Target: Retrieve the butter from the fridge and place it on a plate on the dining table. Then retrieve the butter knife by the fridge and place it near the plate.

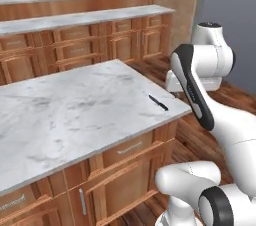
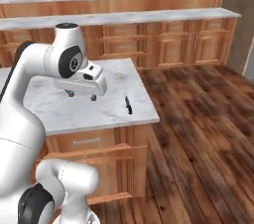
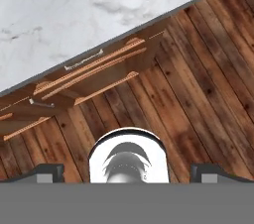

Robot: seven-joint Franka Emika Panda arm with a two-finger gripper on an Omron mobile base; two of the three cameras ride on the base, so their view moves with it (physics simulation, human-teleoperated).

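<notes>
I judge I am on the knife step: the butter knife (image 1: 158, 102) lies flat near the corner of the marble tabletop (image 1: 75, 115), with nothing around it. My gripper (image 2: 81, 94) hangs above the floor beside the counter, fingers released and grasping nothing, well apart from the knife. Next I need to swing over, drop down and align with its slender handle. Cabinet counters (image 1: 80, 35) stand behind, out of the way.

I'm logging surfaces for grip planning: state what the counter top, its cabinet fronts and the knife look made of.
Counter top: polished white marble or a look-alike, going by the grey veining.
Cabinet fronts: orange-brown wood with visible grain and panel frames, semi-gloss.
Butter knife: black handle, likely plastic, with a grey metal blade.
</notes>
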